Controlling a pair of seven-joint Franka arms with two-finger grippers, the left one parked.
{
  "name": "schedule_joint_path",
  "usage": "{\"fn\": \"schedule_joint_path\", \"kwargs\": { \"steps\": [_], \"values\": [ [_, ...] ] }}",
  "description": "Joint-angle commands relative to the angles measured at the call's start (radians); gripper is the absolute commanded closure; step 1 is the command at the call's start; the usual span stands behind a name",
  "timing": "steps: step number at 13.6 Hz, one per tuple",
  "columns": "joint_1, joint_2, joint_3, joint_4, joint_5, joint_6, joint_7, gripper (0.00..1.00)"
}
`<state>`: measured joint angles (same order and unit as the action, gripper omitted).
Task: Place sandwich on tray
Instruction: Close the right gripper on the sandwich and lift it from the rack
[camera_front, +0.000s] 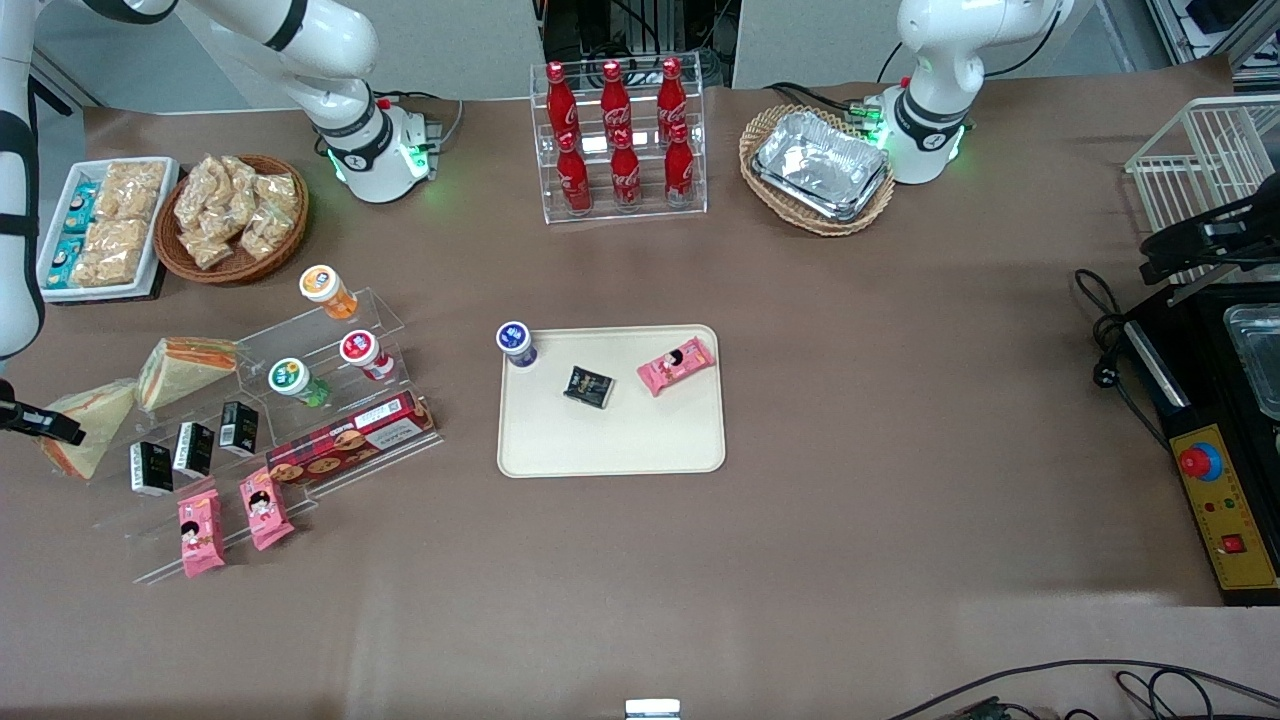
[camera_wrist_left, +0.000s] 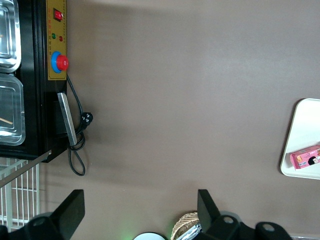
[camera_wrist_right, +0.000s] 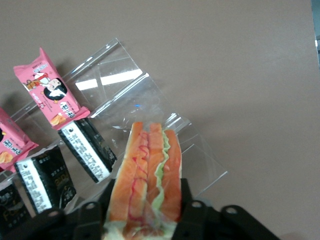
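Observation:
My right gripper (camera_front: 58, 428) is at the working arm's end of the table, by the end of the clear acrylic stand (camera_front: 250, 400). It is closing on a clear-wrapped sandwich (camera_front: 90, 425), with one finger at each bread face. The right wrist view shows its orange-red and green filling edge (camera_wrist_right: 147, 175) between the black fingers (camera_wrist_right: 187, 202) of the gripper (camera_wrist_right: 146, 202). A second sandwich (camera_front: 185, 366) like it lies on the stand, farther from the front camera. The cream-beige tray (camera_front: 610, 445) lies at mid-table, well apart from the gripper, and its edge shows in the left wrist view (camera_wrist_left: 300, 135).
On the tray are a blue-capped bottle (camera_front: 515, 343), a black packet (camera_front: 588, 386) and a pink snack packet (camera_front: 676, 365). The stand holds small bottles, black packets (camera_wrist_right: 87, 147), a biscuit box (camera_front: 345, 445) and pink packets (camera_wrist_right: 50, 90). A cola rack (camera_front: 618, 140), baskets and a white bin line the back.

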<state>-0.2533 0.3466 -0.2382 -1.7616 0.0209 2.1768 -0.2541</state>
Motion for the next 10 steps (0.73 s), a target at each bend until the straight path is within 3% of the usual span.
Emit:
{"fn": "schedule_joint_path", "kwargs": {
  "steps": [1,3,7,9,10],
  "values": [
    [-0.009,-0.006,0.008,-0.012,0.036,0.018,-0.013,0.69],
    [-0.009,-0.012,0.007,0.0,0.037,0.006,-0.011,0.84],
    [-0.007,-0.066,0.008,0.036,0.037,-0.02,0.001,0.85],
    [-0.007,-0.099,0.016,0.043,0.054,-0.054,0.003,0.97],
    [0.0,-0.122,0.016,0.048,0.104,-0.092,0.007,1.0]
  ]
}}
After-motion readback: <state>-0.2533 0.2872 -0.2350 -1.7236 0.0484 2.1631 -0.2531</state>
